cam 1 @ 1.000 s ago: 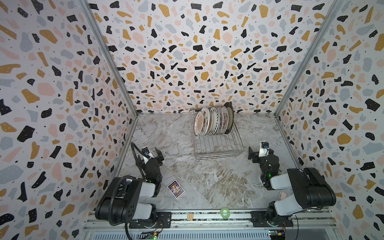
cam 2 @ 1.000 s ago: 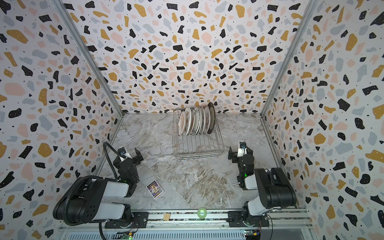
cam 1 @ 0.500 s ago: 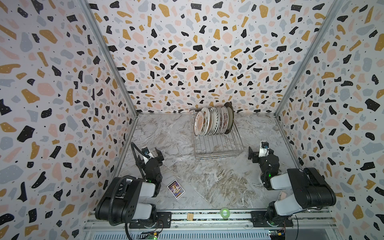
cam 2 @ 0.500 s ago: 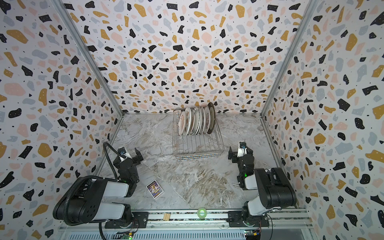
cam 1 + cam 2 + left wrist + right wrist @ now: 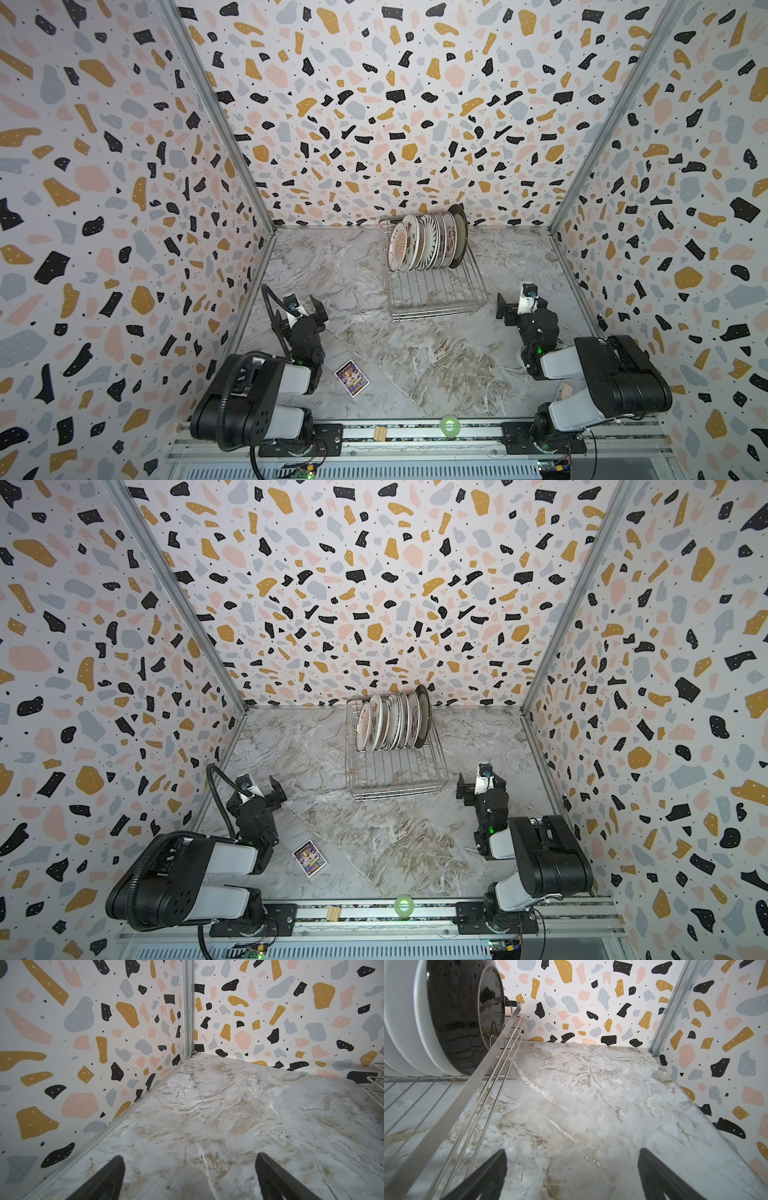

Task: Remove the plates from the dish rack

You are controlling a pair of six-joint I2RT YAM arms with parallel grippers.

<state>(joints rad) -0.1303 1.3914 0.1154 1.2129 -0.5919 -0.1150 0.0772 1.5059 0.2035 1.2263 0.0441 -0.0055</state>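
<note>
Logged plates (image 5: 424,245) standing on edge in dish rack (image 5: 436,299); logged left gripper (image 5: 305,305) and right gripper (image 5: 515,294) spread wide, gripping nothing.

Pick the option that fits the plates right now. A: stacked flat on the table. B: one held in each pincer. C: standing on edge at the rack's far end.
C: the plates stand on edge in a row at the far end of the dish rack.
</note>
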